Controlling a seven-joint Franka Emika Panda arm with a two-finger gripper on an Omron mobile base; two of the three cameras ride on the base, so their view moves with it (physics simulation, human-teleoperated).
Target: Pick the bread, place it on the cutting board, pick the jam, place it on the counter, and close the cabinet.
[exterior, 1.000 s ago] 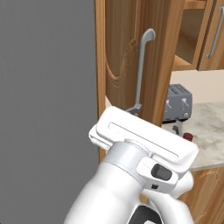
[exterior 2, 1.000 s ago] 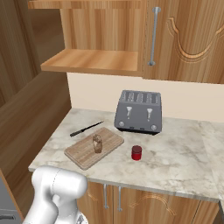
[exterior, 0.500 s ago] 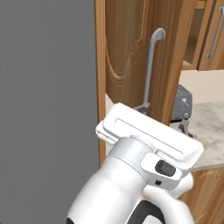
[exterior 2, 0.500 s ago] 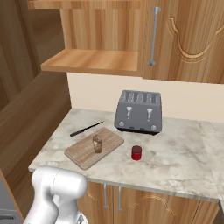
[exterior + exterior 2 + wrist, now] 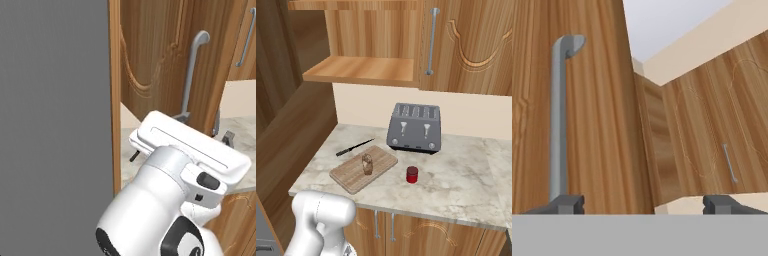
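The cabinet (image 5: 602, 110) door swung open fills the left half of my hand view, warm grained wood with a carved curve, its long silver bar handle (image 5: 559, 120) running lengthwise up from my left fingertip. My claw (image 5: 642, 204) stands wide and empty just before the panel. Bread (image 5: 367, 164) sits on the cutting board (image 5: 351, 175), jam (image 5: 412, 174) on the marbled counter (image 5: 466, 185).

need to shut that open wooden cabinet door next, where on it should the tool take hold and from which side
Judging by its pose, take the long silver bar handle of the warm brown wooden cabinet door at mid-length. The bar stands off the panel, so the open tool could straddle it from the door's front face, one finger either side.
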